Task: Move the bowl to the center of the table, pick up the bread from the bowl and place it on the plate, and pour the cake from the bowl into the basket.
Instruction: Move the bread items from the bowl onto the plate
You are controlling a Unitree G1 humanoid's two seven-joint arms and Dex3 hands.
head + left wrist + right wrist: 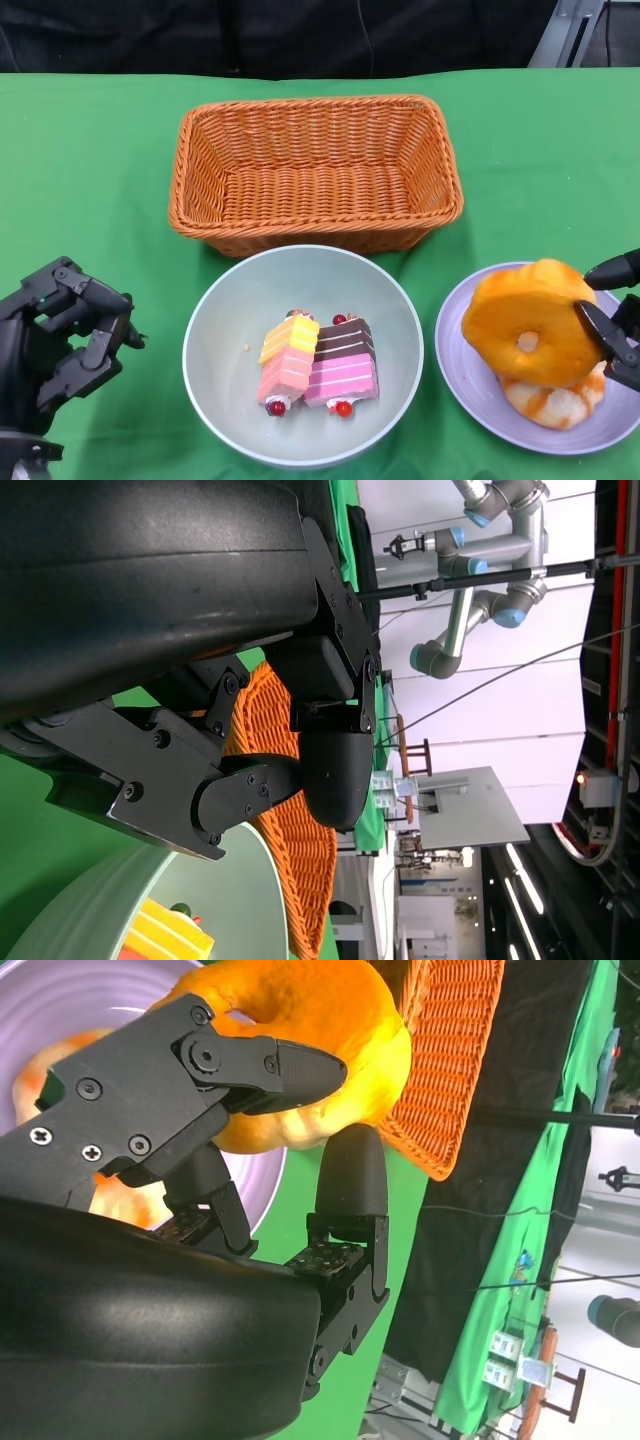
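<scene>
Item: bread (528, 322), orange ring loaf. You see it pinched in the right hand (612, 320), fingers (290, 1068) clamped on its edge, held tilted over the plate (470, 385) and touching a second bread piece (555, 402) already lying there; it looks about to be set down.

Item: bowl (215, 385), pale green, mid-table just in front of the basket (315, 170), likely so the pour is short. It holds four cake slices (320, 367).

Item: left hand (60, 335), fingers curled in, holding nothing, beside the bowl and apart from it.
</scene>
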